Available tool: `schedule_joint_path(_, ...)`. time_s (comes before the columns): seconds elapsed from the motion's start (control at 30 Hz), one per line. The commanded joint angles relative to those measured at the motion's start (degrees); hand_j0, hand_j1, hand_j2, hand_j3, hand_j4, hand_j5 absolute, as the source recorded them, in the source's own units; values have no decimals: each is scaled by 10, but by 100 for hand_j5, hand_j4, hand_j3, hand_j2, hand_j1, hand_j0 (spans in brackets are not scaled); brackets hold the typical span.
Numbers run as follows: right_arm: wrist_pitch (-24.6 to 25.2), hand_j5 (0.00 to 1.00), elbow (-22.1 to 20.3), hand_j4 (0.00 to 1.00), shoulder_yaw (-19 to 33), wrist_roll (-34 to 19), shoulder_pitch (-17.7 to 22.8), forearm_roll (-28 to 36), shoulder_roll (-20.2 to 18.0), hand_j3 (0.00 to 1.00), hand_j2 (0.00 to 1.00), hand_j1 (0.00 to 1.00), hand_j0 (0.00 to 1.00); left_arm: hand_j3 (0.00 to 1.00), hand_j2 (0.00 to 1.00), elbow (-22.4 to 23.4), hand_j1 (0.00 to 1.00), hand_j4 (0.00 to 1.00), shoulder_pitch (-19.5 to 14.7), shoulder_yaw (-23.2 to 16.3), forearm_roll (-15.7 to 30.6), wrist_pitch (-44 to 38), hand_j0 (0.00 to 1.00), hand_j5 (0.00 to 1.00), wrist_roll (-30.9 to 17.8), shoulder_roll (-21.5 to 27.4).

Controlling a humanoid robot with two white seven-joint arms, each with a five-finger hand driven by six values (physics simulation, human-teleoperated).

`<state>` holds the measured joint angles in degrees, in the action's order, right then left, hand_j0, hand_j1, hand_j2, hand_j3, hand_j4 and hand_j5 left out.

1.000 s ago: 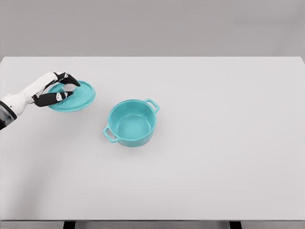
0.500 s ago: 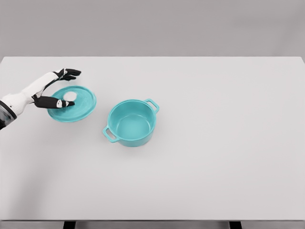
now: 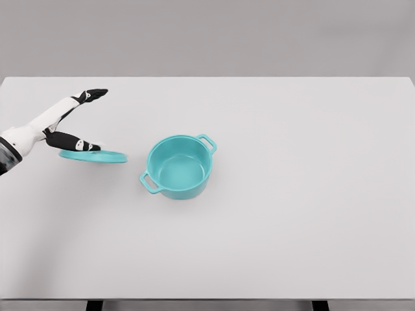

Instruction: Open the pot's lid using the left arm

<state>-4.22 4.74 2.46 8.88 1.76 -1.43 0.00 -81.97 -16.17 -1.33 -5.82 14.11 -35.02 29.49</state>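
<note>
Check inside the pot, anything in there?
The pot shows only its bare teal floor and inner wall; nothing lies in it. Its near wall hides a sliver of the floor. The lid is off, on the table beside the left robot hand.

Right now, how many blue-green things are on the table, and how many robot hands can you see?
Pot: 1
Lid: 1
Left hand: 1
Total: 3 (2 blue-green things, 1 hand)
</note>
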Motion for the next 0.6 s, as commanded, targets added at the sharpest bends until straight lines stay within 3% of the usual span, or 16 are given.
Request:
schedule_joint_path(0.0, 0, 100, 0, 100, 0, 0, 0, 0, 0, 100, 100, 100, 100, 100, 100, 0, 100, 100, 0, 0, 4, 0, 100, 100, 0, 0)
schedule_joint_path(0.23, 0, 100, 0, 100, 0, 0, 0, 0, 0, 100, 100, 100, 100, 100, 100, -1, 100, 100, 4, 18, 4, 12, 100, 100, 0, -1)
schedule_joint_path(0.3, 0, 100, 0, 100, 0, 0, 0, 0, 0, 100, 100, 100, 100, 80, 80, -3, 80, 80, 5, 26, 5, 12, 80, 80, 0, -3)
schedule_joint_path(0.37, 0, 100, 0, 100, 0, 0, 0, 0, 0, 100, 100, 100, 100, 100, 100, -12, 100, 100, 14, 33, 4, 13, 100, 100, 0, -1)
schedule_joint_path(0.57, 0, 100, 0, 100, 0, 0, 0, 0, 0, 100, 100, 100, 100, 100, 100, -14, 100, 100, 18, 33, 5, 13, 100, 100, 0, 0)
